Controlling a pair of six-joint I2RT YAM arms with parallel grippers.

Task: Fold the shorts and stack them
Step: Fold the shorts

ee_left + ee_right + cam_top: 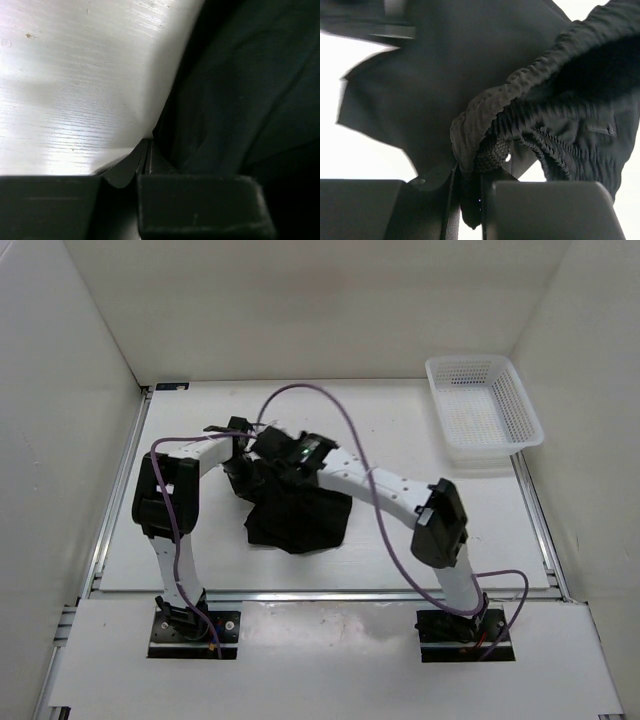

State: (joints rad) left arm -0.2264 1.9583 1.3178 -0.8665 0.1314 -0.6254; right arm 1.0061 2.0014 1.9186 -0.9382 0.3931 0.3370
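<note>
Shorts (pixel 297 515) bunched from above; wrist views: right hand (pixel 470 186) clenching waistband (pixel 520 85), left hand (pixel 136 176) pinching edge.

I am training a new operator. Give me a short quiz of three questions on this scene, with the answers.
1. True or false: the white basket has shorts inside it.
2. The right gripper is clamped on which part of the shorts? A) a leg hem B) the elastic waistband C) nothing
3. In the top view, in which corner of the table does the basket stand?
Key: 1 false, it is empty. 2 B. 3 the far right corner.
</note>
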